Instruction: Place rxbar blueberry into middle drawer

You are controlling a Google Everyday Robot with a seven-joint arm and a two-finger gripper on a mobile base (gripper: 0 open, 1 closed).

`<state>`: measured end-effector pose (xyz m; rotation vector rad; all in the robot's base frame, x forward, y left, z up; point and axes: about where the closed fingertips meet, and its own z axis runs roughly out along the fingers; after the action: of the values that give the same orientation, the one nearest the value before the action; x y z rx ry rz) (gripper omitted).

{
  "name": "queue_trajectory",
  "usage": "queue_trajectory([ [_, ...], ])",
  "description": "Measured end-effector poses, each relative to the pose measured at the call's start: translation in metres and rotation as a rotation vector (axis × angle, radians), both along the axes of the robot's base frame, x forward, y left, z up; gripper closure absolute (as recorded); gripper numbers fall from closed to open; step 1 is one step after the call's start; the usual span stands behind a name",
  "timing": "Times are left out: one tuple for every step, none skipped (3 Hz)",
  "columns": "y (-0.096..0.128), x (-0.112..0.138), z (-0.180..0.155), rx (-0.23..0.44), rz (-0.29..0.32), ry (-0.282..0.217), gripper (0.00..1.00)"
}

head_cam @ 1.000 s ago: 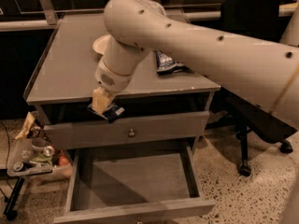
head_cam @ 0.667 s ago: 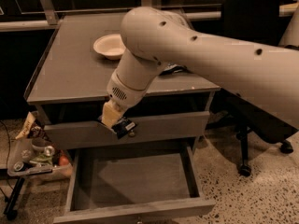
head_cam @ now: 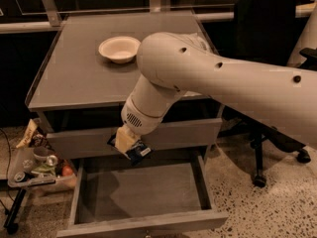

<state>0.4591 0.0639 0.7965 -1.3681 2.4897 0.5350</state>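
My gripper (head_cam: 128,142) hangs in front of the grey cabinet (head_cam: 74,78), just under the edge of its top. It is pinching the snack bar (head_cam: 137,152). The bar is dark blue with a bit of white on it. It sticks out below the gripper, tilted, up in the air. It touches nothing but my gripper.

The drawer (head_cam: 148,190) is pulled out wide below. The bar looks to be over the back part of the drawer, a little to the left of its middle, and well above the flat grey bottom. It is not in the drawer yet.

Behind the gripper is the front of the upper drawer (head_cam: 79,144), which is shut. My big white arm (head_cam: 223,83) comes in from the right and crosses over the cabinet top. A pale bowl (head_cam: 119,48) sits on the top, near the back. A black chair (head_cam: 267,33) stands to the right of the cabinet. Down on the left is a clear box (head_cam: 29,175) full of small things.
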Motion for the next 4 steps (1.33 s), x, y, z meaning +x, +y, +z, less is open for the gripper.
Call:
queue_trajectory([
  [-0.001,0.002,-0.043,0.022,-0.037,0.040,1.00],
  [-0.004,0.013,-0.107,0.055,-0.099,0.074,1.00],
  [-0.006,0.019,-0.165,0.096,-0.162,0.126,1.00],
  [-0.006,0.019,-0.165,0.096,-0.162,0.126,1.00],
])
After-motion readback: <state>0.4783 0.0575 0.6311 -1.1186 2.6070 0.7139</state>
